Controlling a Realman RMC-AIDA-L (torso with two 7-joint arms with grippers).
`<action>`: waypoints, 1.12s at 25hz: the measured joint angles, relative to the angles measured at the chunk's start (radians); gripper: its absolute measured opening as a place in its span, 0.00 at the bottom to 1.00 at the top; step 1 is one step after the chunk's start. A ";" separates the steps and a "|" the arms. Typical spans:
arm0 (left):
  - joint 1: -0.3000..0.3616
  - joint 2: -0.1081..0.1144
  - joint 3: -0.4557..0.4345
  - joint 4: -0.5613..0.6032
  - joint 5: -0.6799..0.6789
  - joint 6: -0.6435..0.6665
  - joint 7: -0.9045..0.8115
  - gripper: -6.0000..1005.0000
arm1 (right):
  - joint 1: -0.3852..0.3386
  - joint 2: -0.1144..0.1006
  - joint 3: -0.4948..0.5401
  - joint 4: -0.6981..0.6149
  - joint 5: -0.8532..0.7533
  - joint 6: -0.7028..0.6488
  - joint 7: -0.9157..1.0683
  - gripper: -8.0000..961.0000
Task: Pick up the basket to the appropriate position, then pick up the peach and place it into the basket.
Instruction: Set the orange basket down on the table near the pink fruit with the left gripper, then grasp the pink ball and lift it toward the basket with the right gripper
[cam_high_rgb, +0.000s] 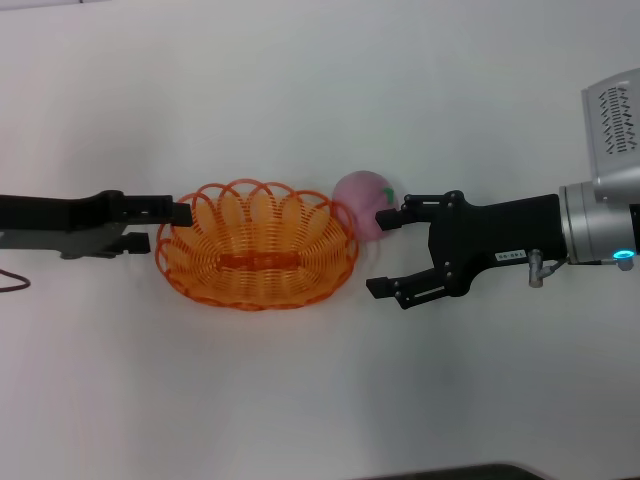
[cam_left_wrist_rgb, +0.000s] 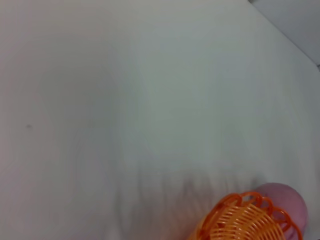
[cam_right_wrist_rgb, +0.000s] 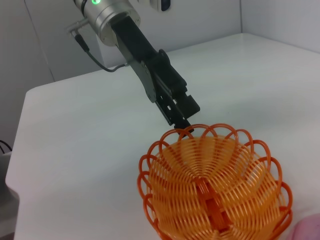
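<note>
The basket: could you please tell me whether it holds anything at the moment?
Empty. The basket's wire floor shows bare in the head and right wrist views, and the peach sits outside, against its rim on the robot's right.

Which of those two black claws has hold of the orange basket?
Neither; the left end effector is opening beside the basket's scalloped rim. The right end effector is open beside the peach, holding nothing.

The orange wire basket (cam_high_rgb: 257, 246) sits upright on the bench, the pink peach (cam_high_rgb: 362, 204) touching its far right rim.
</note>
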 joint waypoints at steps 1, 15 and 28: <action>0.000 0.004 0.000 0.001 0.000 0.002 0.005 0.78 | 0.000 0.000 0.000 0.000 0.000 0.000 0.000 0.89; 0.020 0.075 -0.020 0.012 -0.021 0.129 0.639 0.88 | -0.002 0.000 0.000 0.003 0.000 -0.001 -0.001 0.88; 0.171 -0.022 0.004 0.080 -0.202 0.099 1.217 0.88 | 0.000 -0.001 0.000 0.015 0.003 0.006 -0.009 0.87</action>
